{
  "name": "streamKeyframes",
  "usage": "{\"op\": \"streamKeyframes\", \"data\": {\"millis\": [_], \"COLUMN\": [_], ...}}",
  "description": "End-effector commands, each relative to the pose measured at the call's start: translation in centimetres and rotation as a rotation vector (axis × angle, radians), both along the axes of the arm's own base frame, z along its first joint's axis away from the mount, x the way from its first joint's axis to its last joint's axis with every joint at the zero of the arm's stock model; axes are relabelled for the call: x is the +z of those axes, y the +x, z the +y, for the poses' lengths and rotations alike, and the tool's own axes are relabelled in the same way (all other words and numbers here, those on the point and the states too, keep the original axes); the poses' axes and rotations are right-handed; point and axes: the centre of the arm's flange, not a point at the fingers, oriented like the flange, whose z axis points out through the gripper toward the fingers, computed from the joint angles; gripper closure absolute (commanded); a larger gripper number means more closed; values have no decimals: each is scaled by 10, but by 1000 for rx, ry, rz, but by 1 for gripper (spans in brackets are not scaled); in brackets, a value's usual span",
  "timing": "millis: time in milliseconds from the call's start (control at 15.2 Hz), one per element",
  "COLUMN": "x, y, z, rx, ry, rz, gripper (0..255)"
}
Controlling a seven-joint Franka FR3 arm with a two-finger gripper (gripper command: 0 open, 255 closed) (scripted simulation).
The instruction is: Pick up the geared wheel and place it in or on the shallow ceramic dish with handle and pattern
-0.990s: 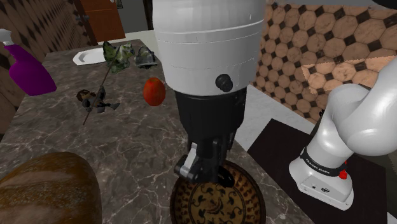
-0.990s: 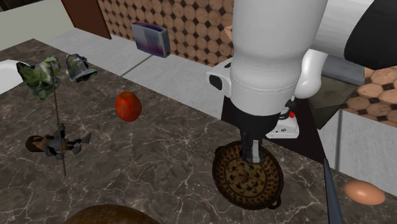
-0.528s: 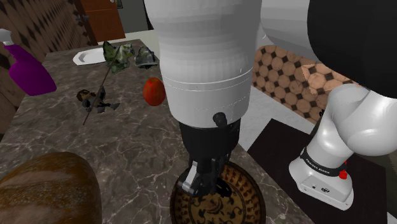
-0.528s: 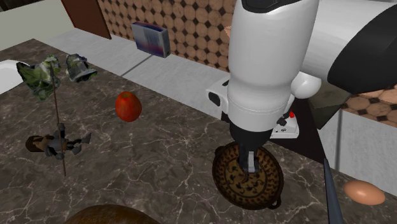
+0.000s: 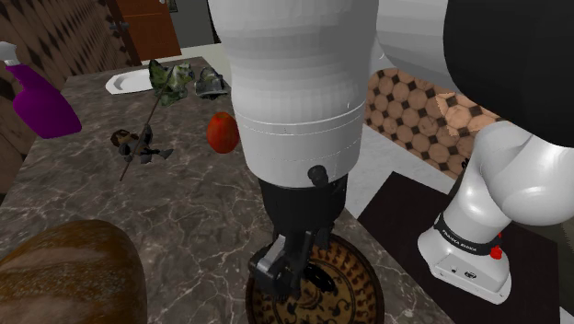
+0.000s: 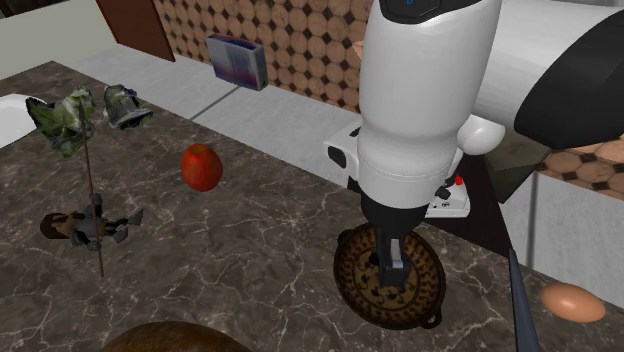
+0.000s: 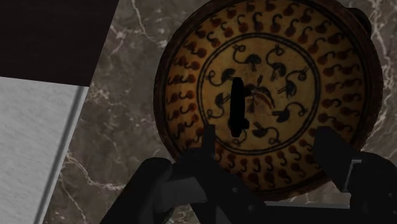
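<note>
In the wrist view a round brown dish [image 7: 172, 95] with black and red figures lies on the marble counter. A small dark geared wheel [image 7: 237, 107] stands on edge near the dish's middle. My gripper [image 7: 270, 137] hangs just above the dish, open, its fingers [image 7: 208, 139] set apart and clear of the wheel. The shoulder view has the gripper [image 5: 294, 267] low over the dish [image 5: 363, 276] at the counter's near edge. From the second exterior view the gripper [image 6: 392, 262] points down into the dish [image 6: 432, 285], whose small handle sticks out at its rim.
A red apple [image 5: 222, 132] sits mid-counter, with a small figurine [image 5: 138, 143] and a leafy stick to its left. A purple bottle [image 5: 41, 101] and a brown loaf [image 5: 69, 276] lie at the shoulder view's left. An egg [image 6: 572, 302] rests near the dish.
The arm came down closer to the dish. The fingers, shut before, have now parted and let go of the wheel, which rests in the dish.
</note>
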Motion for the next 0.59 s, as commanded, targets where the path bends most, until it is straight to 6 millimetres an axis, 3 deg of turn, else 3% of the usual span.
{"op": "streamKeyframes", "data": {"millis": [0, 198, 462, 528], "x": [0, 0, 50, 50], "y": [0, 0, 5, 5], "z": [0, 0, 0, 0], "rx": [0, 0, 0, 0], "ry": [0, 0, 0, 0], "rz": [0, 0, 0, 0], "gripper": [0, 0, 0, 0]}}
